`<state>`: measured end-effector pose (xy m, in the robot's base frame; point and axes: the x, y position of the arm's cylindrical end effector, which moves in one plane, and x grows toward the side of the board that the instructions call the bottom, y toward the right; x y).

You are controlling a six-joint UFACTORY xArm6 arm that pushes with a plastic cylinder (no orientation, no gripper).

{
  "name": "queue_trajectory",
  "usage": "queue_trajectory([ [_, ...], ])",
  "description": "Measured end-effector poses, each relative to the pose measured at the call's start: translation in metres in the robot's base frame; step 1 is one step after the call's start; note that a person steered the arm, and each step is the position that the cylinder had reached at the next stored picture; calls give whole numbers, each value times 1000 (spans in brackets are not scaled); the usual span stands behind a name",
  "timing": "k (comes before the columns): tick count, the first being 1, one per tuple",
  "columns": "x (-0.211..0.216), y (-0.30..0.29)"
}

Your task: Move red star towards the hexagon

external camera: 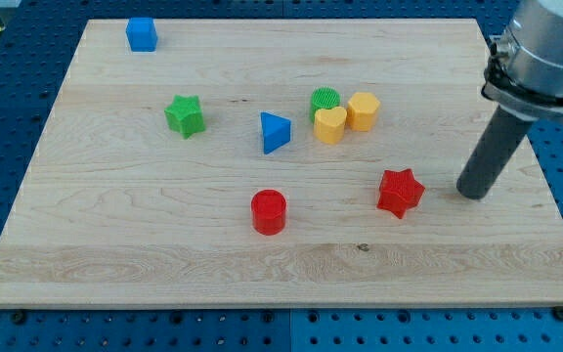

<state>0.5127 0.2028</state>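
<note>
- All blocks lie on the wooden board (115, 244).
- Blue cube (142, 34): upper left of the frame, well apart from the rest.
- Green star (185, 115): left of centre, below the blue cube.
- Blue triangle (275, 132): centre, between the green star and a cluster of three blocks.
- Cluster, right of centre: green cylinder (325, 100) at the back, yellow heart (330, 125) touching it in front, yellow hexagon (364, 111) just right of both.
- Red cylinder (269, 212): below the blue triangle.
- Red star (400, 192): lower right, below the yellow hexagon.
- My tip (472, 193): on the board, near the red star's right side, apart from it.
</note>
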Motion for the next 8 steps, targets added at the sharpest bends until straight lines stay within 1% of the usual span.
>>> queue_trajectory([
  [2,56,-47],
  [3,35,-65],
  [4,8,-65],
  [5,-7,-66],
  [6,17,-68],
  [8,23,-68],
])
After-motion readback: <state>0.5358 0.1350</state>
